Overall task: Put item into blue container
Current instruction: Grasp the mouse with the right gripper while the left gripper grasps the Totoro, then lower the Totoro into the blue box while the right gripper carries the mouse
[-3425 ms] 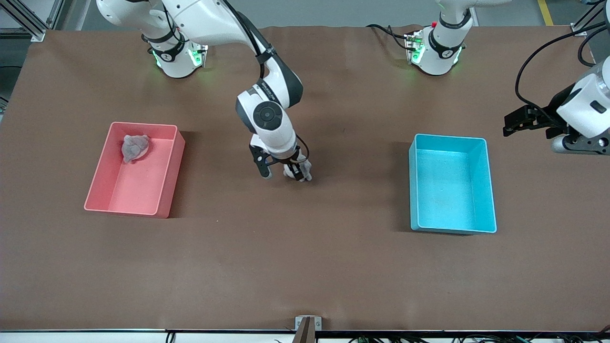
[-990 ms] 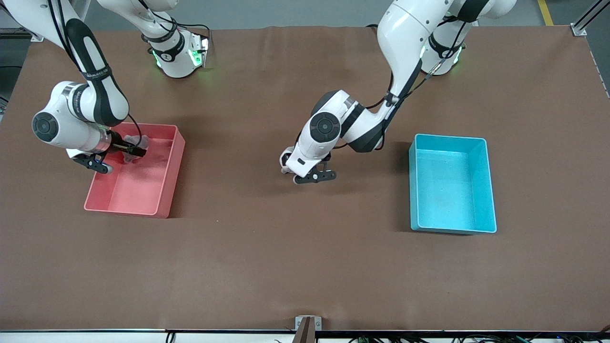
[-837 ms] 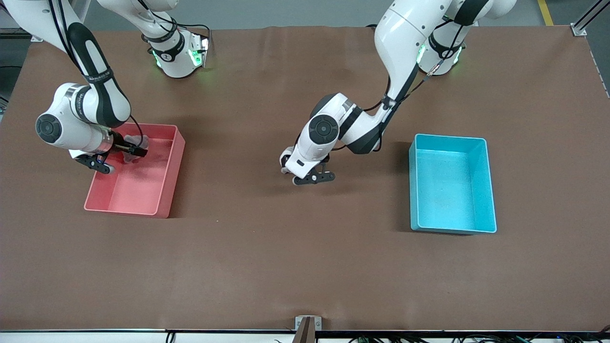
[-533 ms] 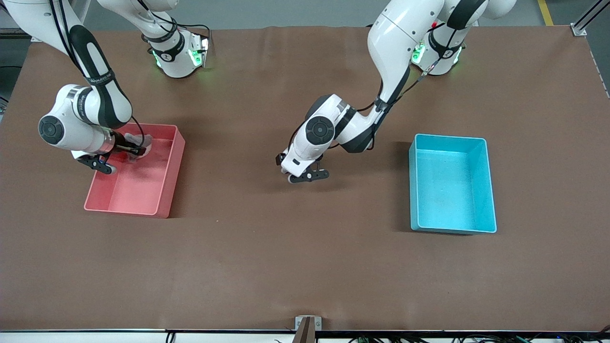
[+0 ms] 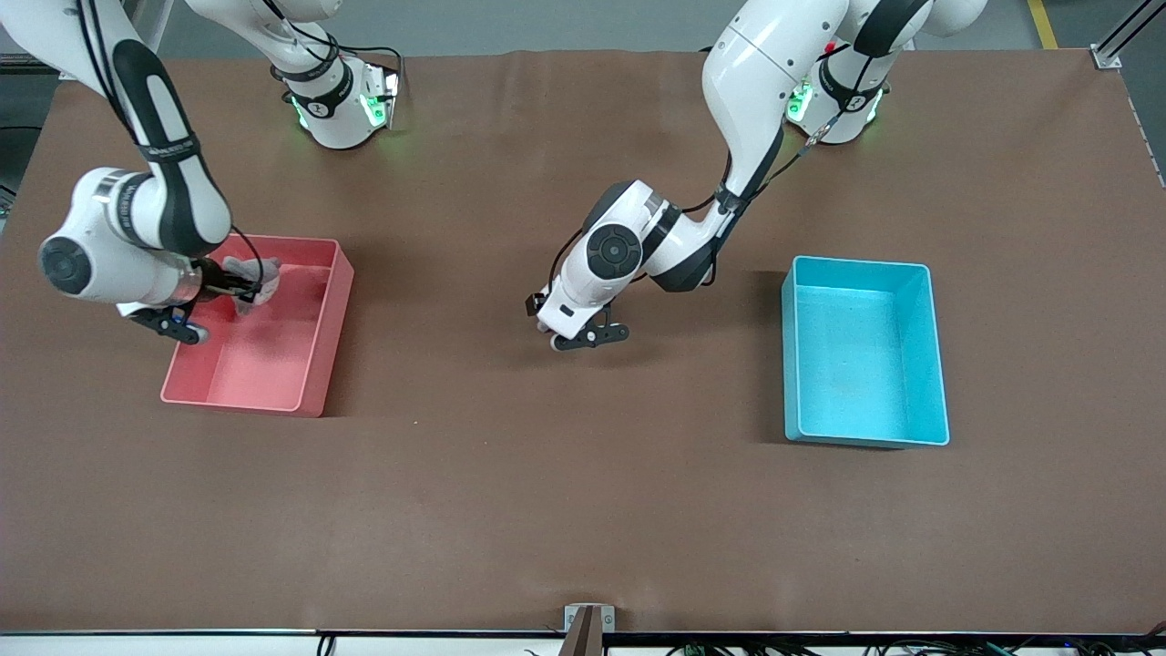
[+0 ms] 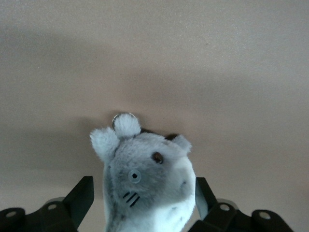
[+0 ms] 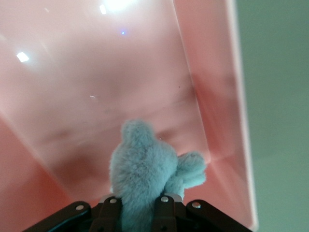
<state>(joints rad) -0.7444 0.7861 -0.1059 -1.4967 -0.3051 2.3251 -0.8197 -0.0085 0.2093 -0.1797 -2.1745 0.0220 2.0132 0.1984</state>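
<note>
Starting at the right arm's end of the table: the right gripper is over the pink bin, clamped on a grey plush toy. Mid-table, the left gripper sits low over the table, fingers open around a grey-and-white plush mouse, probably still on the surface. The blue container, nearer the left arm's end, holds nothing. This looks like the pickup step; next comes a lift and carry over that container, then release. No readable writing anywhere.
</note>
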